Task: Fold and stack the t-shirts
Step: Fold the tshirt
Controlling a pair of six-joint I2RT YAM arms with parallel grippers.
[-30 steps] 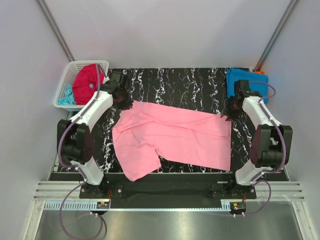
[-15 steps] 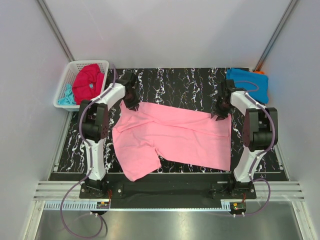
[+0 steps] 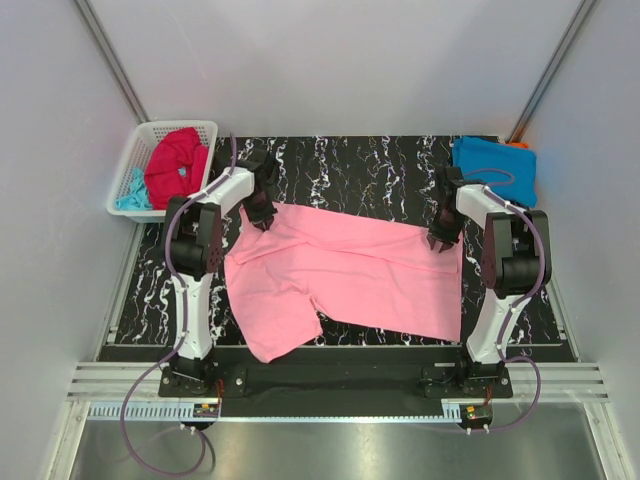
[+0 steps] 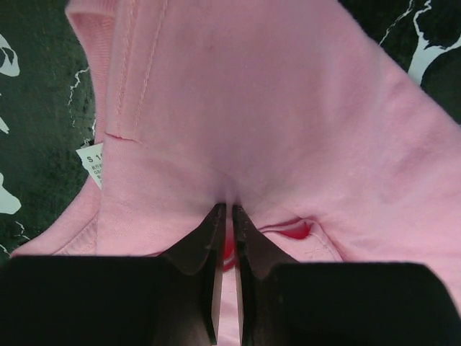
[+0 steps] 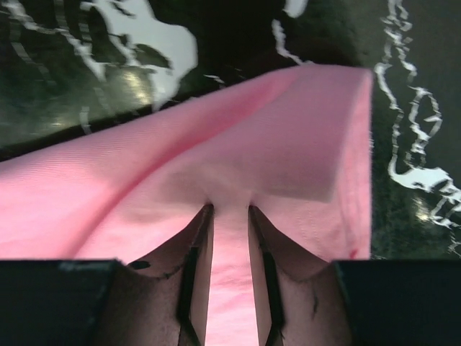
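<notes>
A light pink t-shirt (image 3: 350, 270) lies spread across the black marbled table (image 3: 360, 170). My left gripper (image 3: 263, 217) sits at its far left corner by the collar. In the left wrist view that gripper (image 4: 229, 209) is shut with its tips resting on the pink cloth (image 4: 288, 108), with a white size label (image 4: 92, 162) just to the left. My right gripper (image 3: 440, 240) is at the shirt's far right corner. In the right wrist view its jaws (image 5: 230, 209) are part open over the pink cloth (image 5: 252, 144).
A white lattice basket (image 3: 178, 124) at the far left holds a crimson red t-shirt (image 3: 175, 165) and a pale aqua one (image 3: 130, 192). A folded bright blue t-shirt (image 3: 495, 165) lies at the far right corner, with an orange edge (image 3: 518, 145) showing behind it.
Both grippers have come down onto the pink shirt's far corners. The right jaws have narrowed over the cloth; the shirt itself has barely shifted.
</notes>
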